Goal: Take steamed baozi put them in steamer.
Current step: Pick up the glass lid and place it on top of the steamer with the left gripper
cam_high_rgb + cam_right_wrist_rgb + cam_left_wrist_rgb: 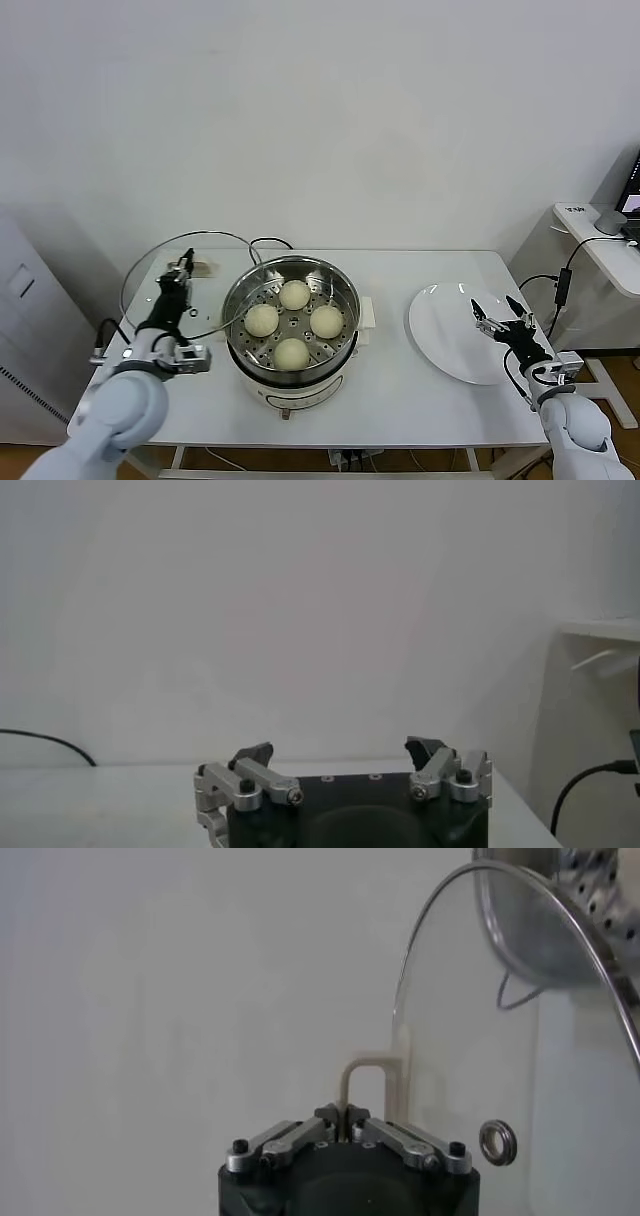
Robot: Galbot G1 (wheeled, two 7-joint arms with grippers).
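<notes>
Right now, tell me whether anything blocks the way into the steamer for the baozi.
Nothing visible does. The steamer stands open, and all four steamed baozi already sit on its perforated tray. The left gripper holds the glass lid by its handle, off to the steamer's left. The right gripper hangs open over the white plate.

The steamer (291, 318) is shiny polished steel with a perforated metal tray, on a smooth white plastic-looking base. Inside it, four baozi (293, 322) look soft, matt and smooth. Beside the steamer, the lid (480, 1048) is clear, glossy glass (steel-rimmed), its handle (368, 1080) matt cream. The plate (452, 335) looks glossy white, the table (400, 400) matt white.
</notes>
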